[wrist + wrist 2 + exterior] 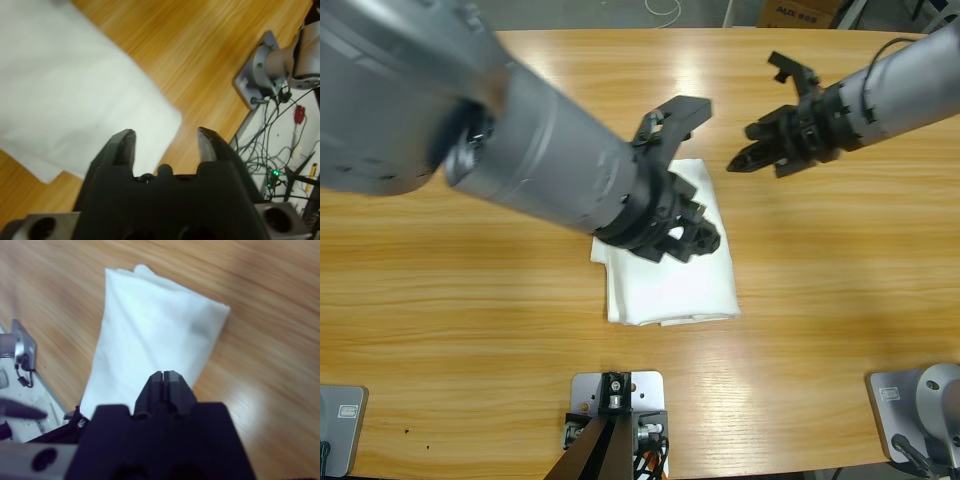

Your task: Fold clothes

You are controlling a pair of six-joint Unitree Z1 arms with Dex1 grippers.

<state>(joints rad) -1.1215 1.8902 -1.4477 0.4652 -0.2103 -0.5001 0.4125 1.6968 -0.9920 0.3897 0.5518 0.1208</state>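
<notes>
Hovering spread-jawed over the folded white cotton T-shirt (670,270), the left gripper (165,145) seems freshly released; right gripper (748,155), jaws pressed together, waits beside it.

two thick silver-grey cylindrical arms (550,165) – smooth metal tubes, one with a big rounded elbow. each ends in a matte black two-jawed tool (165,145) on a blocky black body – round screw holes in pale grey wrist plates; a thin dark cable runs along the other forearm (895,80).
</notes>
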